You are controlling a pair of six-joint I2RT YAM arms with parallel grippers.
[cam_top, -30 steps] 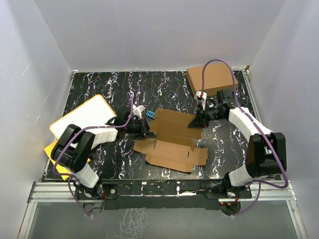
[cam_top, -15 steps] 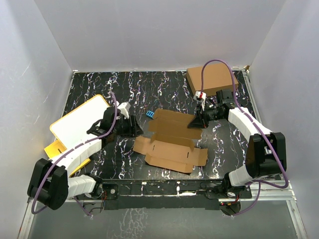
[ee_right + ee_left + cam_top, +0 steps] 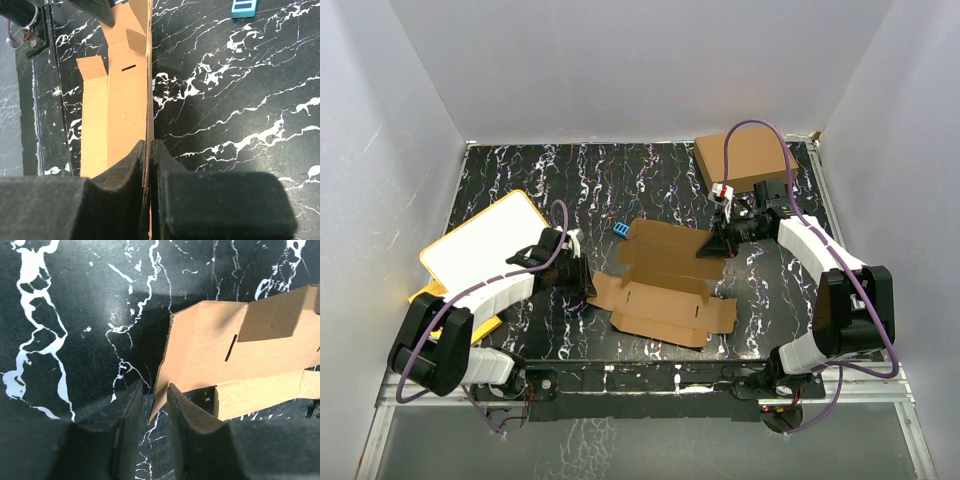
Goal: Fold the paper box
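Observation:
The paper box (image 3: pixel 665 285) lies mid-table as a brown cardboard sheet, partly folded, with flaps and slots. My left gripper (image 3: pixel 588 283) is at its left end. In the left wrist view the jaws (image 3: pixel 155 386) stand a little apart, and a corner of the box's flap (image 3: pixel 210 350) reaches in between them, close to the right finger. My right gripper (image 3: pixel 712 248) holds the far right part of the sheet. The right wrist view has its jaws (image 3: pixel 148 142) pressed together on a thin raised edge of the box (image 3: pixel 120 100).
A larger ready-made brown box (image 3: pixel 745 160) sits at the back right corner. A white board with a yellow rim (image 3: pixel 485 245) lies at the left, partly under my left arm. A small blue block (image 3: pixel 619 230) rests just behind the sheet.
My left gripper let go near the sheet's upper left, drew back to the left, then came down toward the near left end flap with its jaws parted. The right arm has stayed put.

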